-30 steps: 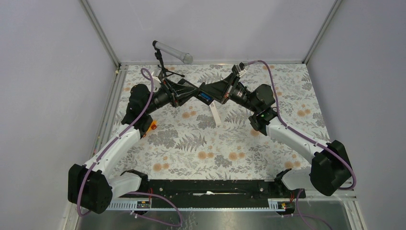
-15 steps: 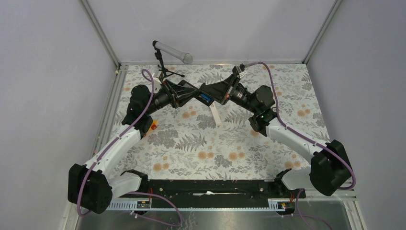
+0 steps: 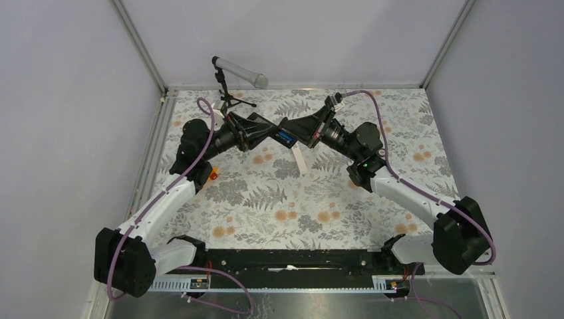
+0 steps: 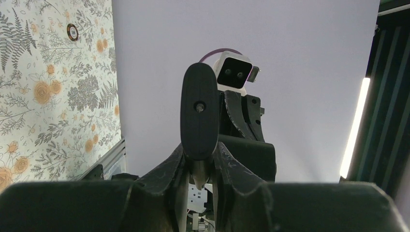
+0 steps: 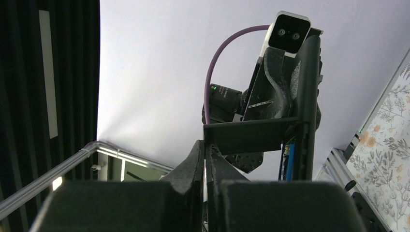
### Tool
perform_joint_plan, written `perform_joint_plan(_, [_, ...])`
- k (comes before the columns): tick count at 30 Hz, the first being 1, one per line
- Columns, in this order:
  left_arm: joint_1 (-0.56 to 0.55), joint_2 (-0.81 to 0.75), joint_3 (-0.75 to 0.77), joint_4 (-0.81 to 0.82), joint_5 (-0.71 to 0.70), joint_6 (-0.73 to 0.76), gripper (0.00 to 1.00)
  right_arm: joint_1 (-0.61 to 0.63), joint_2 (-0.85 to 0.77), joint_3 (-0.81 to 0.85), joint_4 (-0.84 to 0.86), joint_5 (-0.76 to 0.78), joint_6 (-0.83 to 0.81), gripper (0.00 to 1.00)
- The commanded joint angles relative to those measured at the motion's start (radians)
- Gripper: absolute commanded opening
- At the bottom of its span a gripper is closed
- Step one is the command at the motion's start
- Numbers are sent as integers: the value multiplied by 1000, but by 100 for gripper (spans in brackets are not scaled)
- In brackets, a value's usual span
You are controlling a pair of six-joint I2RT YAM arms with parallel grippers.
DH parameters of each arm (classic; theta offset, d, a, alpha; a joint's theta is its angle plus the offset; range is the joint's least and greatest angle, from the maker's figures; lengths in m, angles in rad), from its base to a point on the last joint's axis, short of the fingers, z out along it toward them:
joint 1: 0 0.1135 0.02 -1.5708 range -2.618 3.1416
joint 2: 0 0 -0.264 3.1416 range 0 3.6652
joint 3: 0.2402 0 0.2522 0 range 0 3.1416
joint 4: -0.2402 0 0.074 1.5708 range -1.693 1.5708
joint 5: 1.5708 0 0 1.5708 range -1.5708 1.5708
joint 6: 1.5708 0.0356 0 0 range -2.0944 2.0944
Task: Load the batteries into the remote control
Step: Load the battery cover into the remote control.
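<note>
The remote [image 4: 198,116] is showing matt black plastic; the table cover [image 3: 266,199] is looking matt and printed; the rail [image 3: 299,86] is gleaming as brushed metal.

The table [image 3: 266,199] is covered by a flat sheet printed with grey ferns and orange flowers, reaching its far corners. A narrow white strip [image 3: 299,159] lies on the sheet just below and base-side of the right gripper [image 3: 284,131]. An orange toy car [image 3: 213,175] sits to the left and base-side of the left gripper [image 3: 273,130], half hidden under that arm, and a small black tripod stand [image 3: 228,100] stands beyond the same gripper near the far edge.
</note>
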Motion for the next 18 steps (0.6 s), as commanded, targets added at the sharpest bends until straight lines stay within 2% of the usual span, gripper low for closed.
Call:
perform_joint_plan(1, [1,-43,9,90,-18,-38,0,6,-40,-30,-50,31,-11,0])
perform_joint_plan(5, [1,-43,9,93,-34,-43,0,5,-60,-32,-92,41,-31,0])
perform_joint_plan(18, [1,-27,19,126,-34,-79,0,6,-31,-44,-78,12,-20,0])
